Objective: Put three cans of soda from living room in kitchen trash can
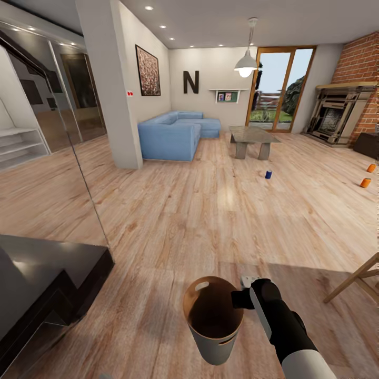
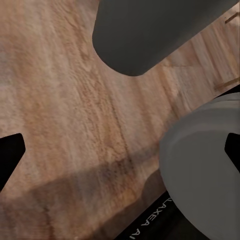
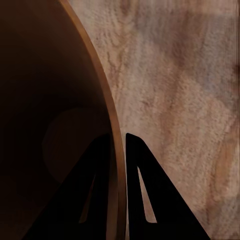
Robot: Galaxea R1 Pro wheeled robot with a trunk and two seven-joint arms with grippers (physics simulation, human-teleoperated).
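Currently carrying the trash can [image 1: 213,321] by its rim: my right hand [image 1: 243,291] is pinched on the wall, one finger [image 3: 95,200] inside, the other outside. Stiff and probably light, but a one-sided rim grip could let it swing. Right arm reaches forward, low. Two orange soda cans [image 1: 365,182] stand on the wood floor [image 1: 210,210] far ahead by the fireplace [image 1: 337,116]. Left hand looks spread wide, empty.
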